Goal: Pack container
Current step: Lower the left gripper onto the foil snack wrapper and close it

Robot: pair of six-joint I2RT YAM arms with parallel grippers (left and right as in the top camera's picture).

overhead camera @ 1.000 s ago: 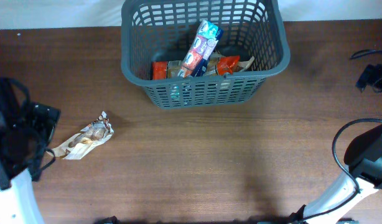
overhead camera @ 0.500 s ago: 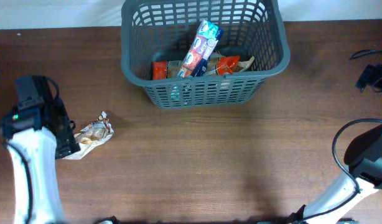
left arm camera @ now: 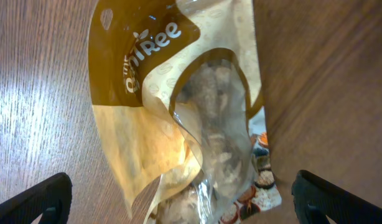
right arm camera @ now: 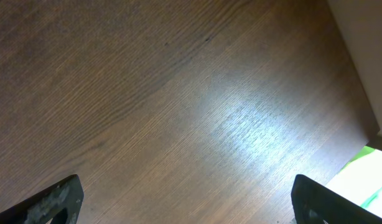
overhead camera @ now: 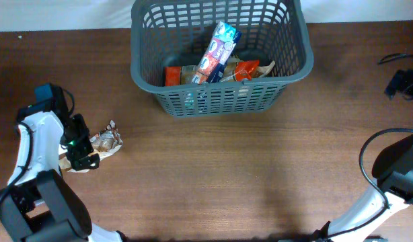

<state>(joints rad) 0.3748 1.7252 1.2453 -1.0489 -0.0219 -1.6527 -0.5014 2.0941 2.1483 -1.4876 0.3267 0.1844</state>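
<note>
only tips of the wide-open left claw [left arm camera: 178, 199] visible, a tan and brown plastic snack packet [left arm camera: 178, 124] between them, partly cropped. well apart, at the far edge of the surface [overhead camera: 260, 168], the dark grey lattice-sided plastic basket [overhead camera: 220, 101], rim cut off. right claw [right arm camera: 185, 199] equally wide.

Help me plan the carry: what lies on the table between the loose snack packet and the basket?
Nothing. In the overhead view the stretch of wooden table between the snack packet and the basket is bare.
</note>
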